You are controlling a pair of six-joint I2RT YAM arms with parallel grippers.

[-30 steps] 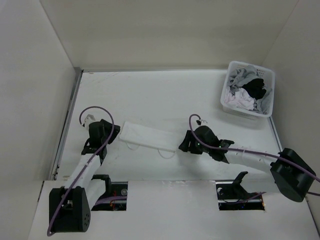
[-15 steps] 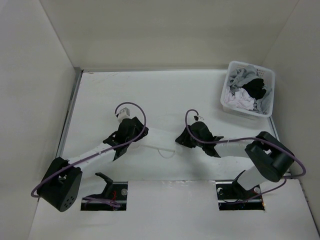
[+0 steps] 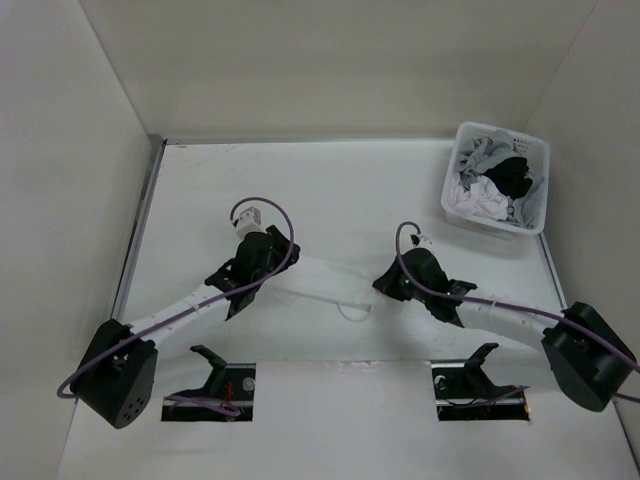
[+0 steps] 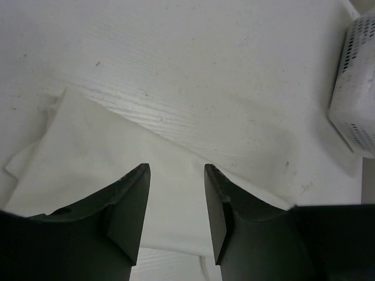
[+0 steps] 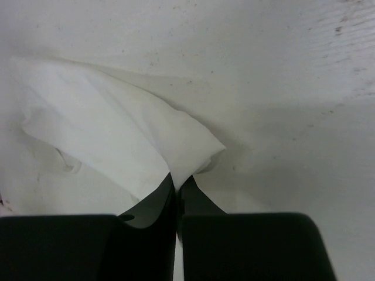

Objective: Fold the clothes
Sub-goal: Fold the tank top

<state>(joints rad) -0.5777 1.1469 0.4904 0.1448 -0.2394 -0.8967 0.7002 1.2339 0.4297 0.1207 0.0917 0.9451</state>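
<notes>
The clothes on the table are one white thin top, lying as a folded band between my two grippers, with a narrow strap loop at its near edge. My left gripper hovers open over the band's left part. In the left wrist view its jaws stand apart above the top with nothing pinched. My right gripper is shut on the band's right end. The right wrist view shows the jaws clamping a raised corner of the top. More white, grey and black clothes fill the basket.
A white slotted plastic basket stands at the table's back right corner, and its wall shows at the right edge of the left wrist view. White walls enclose the table on the left, back and right.
My right gripper has gone from open to shut on the top's right end and shifted slightly right. My left arm swung from the top's left end inward over the band.
</notes>
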